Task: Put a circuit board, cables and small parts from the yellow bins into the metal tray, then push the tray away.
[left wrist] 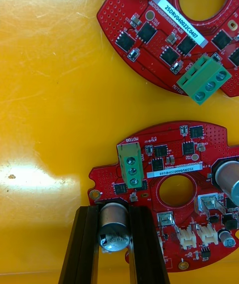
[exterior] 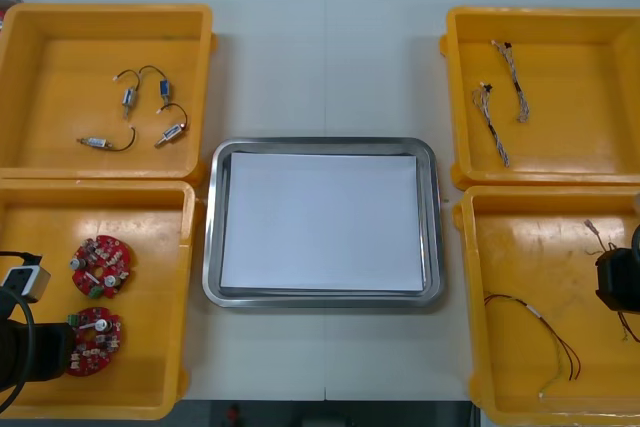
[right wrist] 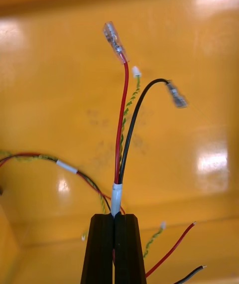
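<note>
In the near left bin [exterior: 150, 287], the left gripper [left wrist: 114, 212] is clamped on the silver can [left wrist: 114, 231] standing on the nearer board [left wrist: 174, 164]. The board is stiff and light but delicate, and the can looks a risky handle; its rim would likely be safer. In the near right bin [exterior: 520, 367], the right gripper [right wrist: 114, 216] pinches a red-and-black cable [right wrist: 121, 129] at its white sleeve [right wrist: 116, 199]. The cable is limp, light and apt to snag. Beyond, the tray [exterior: 325, 299] sits between the bins, holding none of them yet.

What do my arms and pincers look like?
The left pincer and right pincer each have two straight matte black fingers, squared at the tips. The right arm is black; so is the left arm, which carries a small pale grey box and a looping black cable.
</note>
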You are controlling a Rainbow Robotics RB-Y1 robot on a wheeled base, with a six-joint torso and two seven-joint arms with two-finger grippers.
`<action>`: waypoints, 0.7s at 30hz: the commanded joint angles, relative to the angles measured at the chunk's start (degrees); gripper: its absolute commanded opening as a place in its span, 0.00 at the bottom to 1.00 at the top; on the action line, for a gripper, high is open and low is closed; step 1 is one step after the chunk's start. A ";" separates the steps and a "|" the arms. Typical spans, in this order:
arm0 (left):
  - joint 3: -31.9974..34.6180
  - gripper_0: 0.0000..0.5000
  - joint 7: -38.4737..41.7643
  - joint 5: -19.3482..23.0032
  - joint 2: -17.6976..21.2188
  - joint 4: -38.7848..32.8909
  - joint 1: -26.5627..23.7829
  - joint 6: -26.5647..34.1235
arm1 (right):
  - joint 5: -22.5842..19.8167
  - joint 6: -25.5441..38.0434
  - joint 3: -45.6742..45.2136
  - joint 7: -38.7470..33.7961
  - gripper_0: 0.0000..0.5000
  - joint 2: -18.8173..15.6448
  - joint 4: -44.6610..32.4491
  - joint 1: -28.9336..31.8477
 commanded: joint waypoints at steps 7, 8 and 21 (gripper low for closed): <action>9.22 0.00 -5.62 3.25 1.84 -8.60 -3.87 13.51 | -13.91 1.11 -7.68 4.96 0.00 -11.33 -7.54 -2.79; 10.62 0.00 -5.62 4.65 1.84 -9.21 -4.58 15.18 | -15.49 1.11 -8.03 5.13 0.00 -12.56 -7.98 -2.88; 14.23 0.00 -5.53 11.60 1.84 -13.43 -18.64 33.46 | -28.06 1.11 -8.65 7.07 0.00 -22.23 -10.26 -5.87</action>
